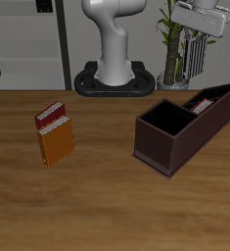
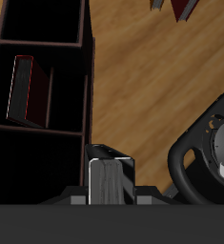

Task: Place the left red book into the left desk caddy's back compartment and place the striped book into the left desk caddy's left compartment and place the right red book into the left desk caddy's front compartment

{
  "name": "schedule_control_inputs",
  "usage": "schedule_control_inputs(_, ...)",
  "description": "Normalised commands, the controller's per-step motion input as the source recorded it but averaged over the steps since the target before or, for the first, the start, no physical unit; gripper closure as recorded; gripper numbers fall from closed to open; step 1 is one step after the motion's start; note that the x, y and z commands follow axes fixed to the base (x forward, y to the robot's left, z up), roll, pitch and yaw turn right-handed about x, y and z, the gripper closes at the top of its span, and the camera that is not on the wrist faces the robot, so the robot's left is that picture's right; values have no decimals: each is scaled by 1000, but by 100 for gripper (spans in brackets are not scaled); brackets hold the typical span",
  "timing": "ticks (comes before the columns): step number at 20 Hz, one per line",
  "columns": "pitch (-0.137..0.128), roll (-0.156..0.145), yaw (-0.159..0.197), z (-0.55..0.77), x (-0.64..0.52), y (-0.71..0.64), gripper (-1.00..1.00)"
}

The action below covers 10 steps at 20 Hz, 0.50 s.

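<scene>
Striped book [image 1: 194, 55] [image 2: 109, 179]: held on end in the air over the far end of the left desk caddy, and I see it clear of the rim. It is in no compartment.
Jaws: closed on the striped book, one finger on each side of it, pointing down at the caddy.
Left desk caddy [image 1: 163, 149] [image 2: 88, 67]: on the counter, set at a slant. Its large square section is at the near end and the narrower slots lie farther back.
Left red book [image 1: 202, 103] [image 2: 25, 91]: on edge inside one of the narrower slots. I cannot tell from these views which named compartment that is.
Right red book [image 1: 49, 116]: on the counter, well apart from the caddy and across the robot's base from it, touching the far end of the orange-brown book.
Orange-brown book [image 1: 57, 143]: upright on the counter, just nearer the front edge than the small red one.
Counter [image 1: 107, 206] [image 2: 142, 76]: wood grain. The wrist view shows bare wood beside the caddy wall.
</scene>
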Motion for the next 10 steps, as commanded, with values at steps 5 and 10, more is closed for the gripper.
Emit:
schedule_control_inputs(5,5,55,-26,63,-52,353,100)
schedule_control_inputs(10,-8,28,2,63,77,191,100)
